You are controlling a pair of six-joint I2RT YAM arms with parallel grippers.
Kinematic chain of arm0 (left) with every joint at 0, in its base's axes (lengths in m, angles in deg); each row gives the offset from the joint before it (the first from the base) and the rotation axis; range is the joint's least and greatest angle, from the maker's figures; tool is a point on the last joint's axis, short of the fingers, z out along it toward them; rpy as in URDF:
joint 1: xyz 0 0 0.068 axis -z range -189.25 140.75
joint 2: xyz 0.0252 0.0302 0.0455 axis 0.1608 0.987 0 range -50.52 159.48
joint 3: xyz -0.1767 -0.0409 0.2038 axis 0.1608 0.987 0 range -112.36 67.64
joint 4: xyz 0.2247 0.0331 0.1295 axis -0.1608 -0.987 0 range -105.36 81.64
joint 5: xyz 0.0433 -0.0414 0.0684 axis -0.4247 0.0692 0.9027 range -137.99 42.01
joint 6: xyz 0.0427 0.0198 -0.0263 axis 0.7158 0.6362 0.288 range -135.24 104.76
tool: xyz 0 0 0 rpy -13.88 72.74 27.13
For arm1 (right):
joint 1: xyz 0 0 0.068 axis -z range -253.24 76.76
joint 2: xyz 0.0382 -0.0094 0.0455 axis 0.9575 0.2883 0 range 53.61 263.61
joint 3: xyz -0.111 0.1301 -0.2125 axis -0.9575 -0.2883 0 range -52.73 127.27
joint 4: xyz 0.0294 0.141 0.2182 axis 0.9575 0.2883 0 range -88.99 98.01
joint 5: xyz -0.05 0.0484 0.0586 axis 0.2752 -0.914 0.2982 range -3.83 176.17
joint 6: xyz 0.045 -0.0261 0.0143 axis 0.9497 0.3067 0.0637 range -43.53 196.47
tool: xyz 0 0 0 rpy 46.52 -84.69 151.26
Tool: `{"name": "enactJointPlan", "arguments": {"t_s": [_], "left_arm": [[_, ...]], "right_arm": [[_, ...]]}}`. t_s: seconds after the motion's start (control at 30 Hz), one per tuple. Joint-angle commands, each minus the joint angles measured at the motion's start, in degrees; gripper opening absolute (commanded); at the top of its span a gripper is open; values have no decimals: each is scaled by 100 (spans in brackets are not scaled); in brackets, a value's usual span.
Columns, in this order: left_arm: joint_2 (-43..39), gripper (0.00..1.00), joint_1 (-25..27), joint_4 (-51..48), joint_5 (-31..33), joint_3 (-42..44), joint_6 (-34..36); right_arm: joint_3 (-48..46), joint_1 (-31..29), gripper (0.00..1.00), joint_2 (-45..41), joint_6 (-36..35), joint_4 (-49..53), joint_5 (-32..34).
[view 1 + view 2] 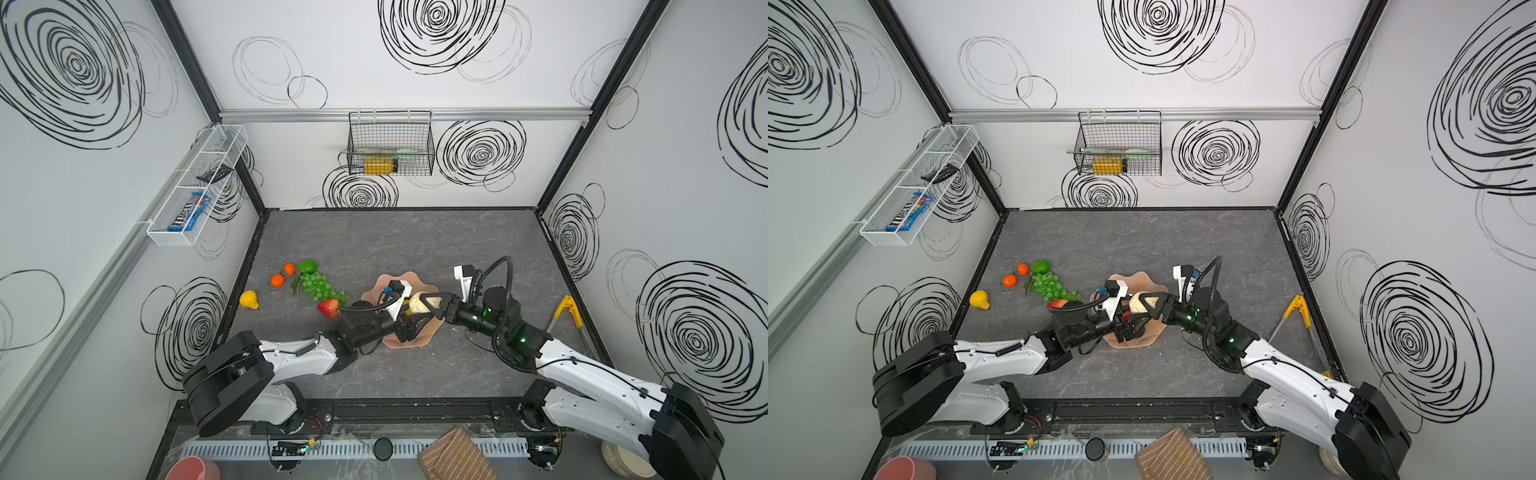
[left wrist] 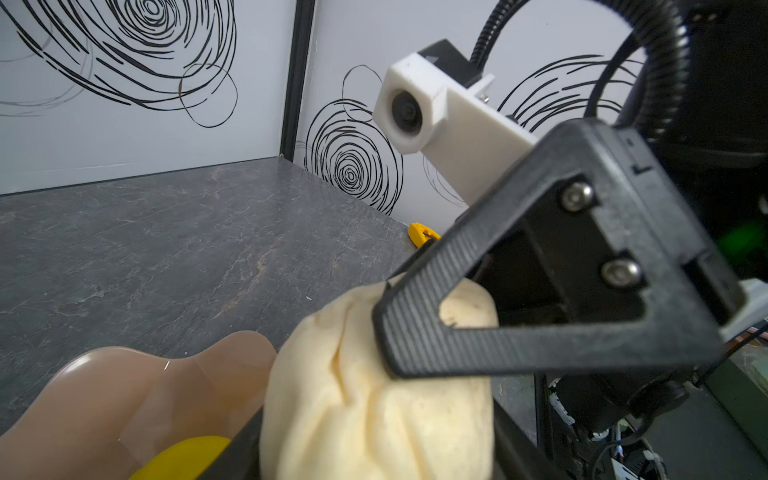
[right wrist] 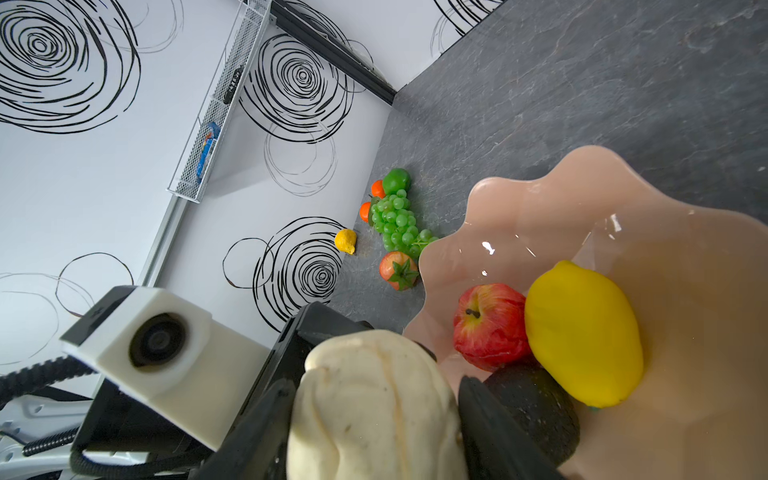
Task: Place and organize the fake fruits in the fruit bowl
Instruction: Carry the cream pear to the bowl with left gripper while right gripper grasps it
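One beige fruit [image 3: 374,432] over fruit bowl [image 3: 540,199], right gripper [image 3: 376,395] clasping, left gripper [image 1: 409,321] perhaps

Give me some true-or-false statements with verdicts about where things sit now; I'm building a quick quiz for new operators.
1. A yellow plastic lemon lies inside the wavy-rimmed peach-pink bowl. True.
2. The green plastic grape bunch is in the bowl. False: it lies on the grey table, left of the bowl in both top views.
3. The beige ribbed fruit sits between the fingers of the right gripper. True.
4. The two small glossy oranges rest in the bowl. False: they are on the table beside the grapes.
5. The yellow-handled tongs lie left of the bowl. False: they lie to its right, near the wall.
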Motion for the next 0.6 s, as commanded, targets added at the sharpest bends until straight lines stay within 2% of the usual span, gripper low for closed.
{"name": "enactJointPlan", "arguments": {"t_s": [0.0,0.17,0.37,0.5,0.57], "left_arm": [[46,68,23,314,-8,-18,208],[12,73,21,208,70,-36,243],[-159,88,-21,82,107,3,313],[-612,96,-137,14,210,233,471],[-914,100,-201,-101,499,378,373]], "right_arm": [[208,-91,58,54,-52,-59,-95],[307,-88,51,80,-189,105,-42],[414,-62,50,23,-578,409,277],[628,137,50,-73,-1152,985,725],[696,296,50,-53,-1339,1186,830]]}}
